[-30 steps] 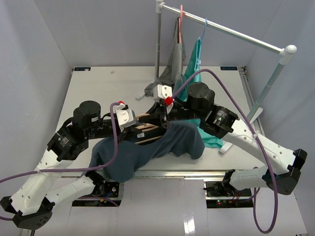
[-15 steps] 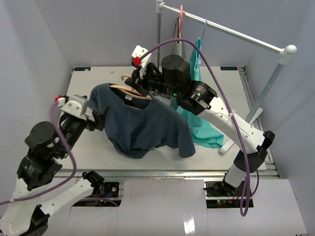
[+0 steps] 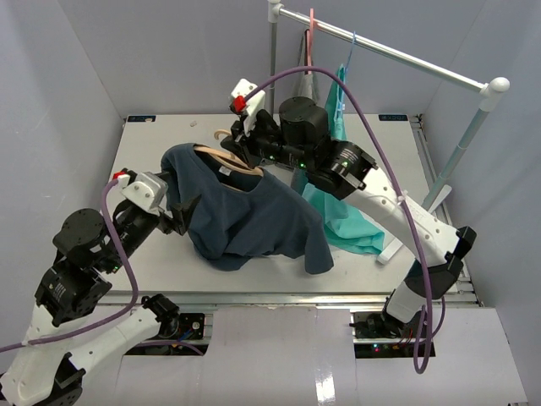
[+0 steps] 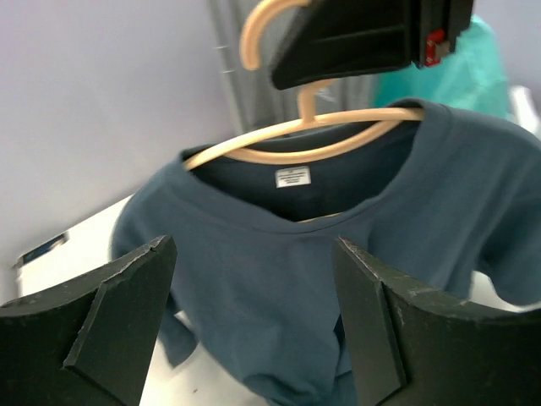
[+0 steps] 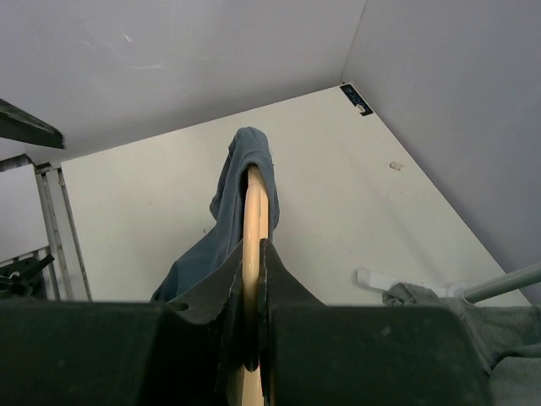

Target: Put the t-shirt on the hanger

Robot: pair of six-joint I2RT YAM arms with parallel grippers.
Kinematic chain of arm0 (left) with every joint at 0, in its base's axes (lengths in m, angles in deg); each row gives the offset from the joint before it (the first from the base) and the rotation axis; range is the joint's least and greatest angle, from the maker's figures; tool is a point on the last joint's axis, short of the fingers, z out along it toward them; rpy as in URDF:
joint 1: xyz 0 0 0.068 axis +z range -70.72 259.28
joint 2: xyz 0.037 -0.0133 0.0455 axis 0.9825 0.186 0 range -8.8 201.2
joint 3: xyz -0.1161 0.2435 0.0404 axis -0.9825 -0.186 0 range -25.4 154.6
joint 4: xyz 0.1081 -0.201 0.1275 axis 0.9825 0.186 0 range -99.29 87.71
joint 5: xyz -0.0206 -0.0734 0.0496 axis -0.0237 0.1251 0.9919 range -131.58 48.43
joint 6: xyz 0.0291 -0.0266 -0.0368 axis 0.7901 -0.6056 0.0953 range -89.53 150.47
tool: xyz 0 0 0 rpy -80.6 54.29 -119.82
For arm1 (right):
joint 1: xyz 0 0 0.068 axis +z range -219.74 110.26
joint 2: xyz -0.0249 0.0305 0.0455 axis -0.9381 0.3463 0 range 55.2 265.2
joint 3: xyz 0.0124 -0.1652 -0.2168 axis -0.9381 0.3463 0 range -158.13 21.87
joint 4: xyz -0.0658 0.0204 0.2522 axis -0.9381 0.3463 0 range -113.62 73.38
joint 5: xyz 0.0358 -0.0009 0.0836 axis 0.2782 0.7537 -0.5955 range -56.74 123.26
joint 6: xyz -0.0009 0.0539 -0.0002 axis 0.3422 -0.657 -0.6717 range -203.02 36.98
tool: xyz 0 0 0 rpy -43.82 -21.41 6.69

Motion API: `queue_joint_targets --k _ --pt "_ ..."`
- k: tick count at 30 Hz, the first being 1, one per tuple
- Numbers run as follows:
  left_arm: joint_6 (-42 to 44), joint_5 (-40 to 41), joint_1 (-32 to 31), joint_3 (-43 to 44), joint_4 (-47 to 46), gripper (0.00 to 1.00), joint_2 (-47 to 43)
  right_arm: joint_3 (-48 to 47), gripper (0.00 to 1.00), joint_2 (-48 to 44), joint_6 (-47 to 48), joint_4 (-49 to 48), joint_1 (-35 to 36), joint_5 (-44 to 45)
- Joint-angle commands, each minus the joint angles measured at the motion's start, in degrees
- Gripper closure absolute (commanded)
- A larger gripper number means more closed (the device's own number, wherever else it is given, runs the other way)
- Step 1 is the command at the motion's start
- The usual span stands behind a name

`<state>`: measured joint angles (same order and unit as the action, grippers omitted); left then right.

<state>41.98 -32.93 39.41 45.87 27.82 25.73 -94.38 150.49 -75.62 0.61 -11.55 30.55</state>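
Above the far left of the tabletop (image 3: 152,139), the right jaws are clamping the hanger (image 5: 252,222) at its neck, holding it aloft so the t-shirt (image 3: 254,220) is draping over it; the left jaws are gaping wide, empty, beside it.

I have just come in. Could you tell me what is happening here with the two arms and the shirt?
The right gripper is shut on the hanger near its hook and holds it up above the table. The t-shirt hangs from the hanger, which passes through its neck opening, so it appears to be on. The left gripper is open in front of the t-shirt and holds nothing.
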Motion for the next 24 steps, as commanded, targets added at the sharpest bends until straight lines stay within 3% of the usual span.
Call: queue_joint_targets --k 1,4,9,15,24 --pt "3.8 -14.7 -0.1 3.0 1.1 0.19 4.4 4.5 0.92 -10.2 0.1 -2.6 0.1 -7.6" --pt "6.4 -22.6 -0.1 4.8 1.0 0.26 6.5 6.4 0.92 -12.7 0.4 -1.1 0.1 -15.0" --pt "7.9 -29.1 -0.1 9.4 2.3 0.25 10.5 11.7 0.92 -17.6 0.9 -2.5 0.1 -21.0" --pt "8.9 -34.6 -0.1 11.4 4.4 0.19 14.4 18.4 0.92 -22.2 1.0 -5.8 0.1 -24.4" --pt "10.9 -47.2 -0.1 7.5 6.9 0.25 16.1 22.8 0.92 -23.9 1.3 -10.3 0.1 -23.4"
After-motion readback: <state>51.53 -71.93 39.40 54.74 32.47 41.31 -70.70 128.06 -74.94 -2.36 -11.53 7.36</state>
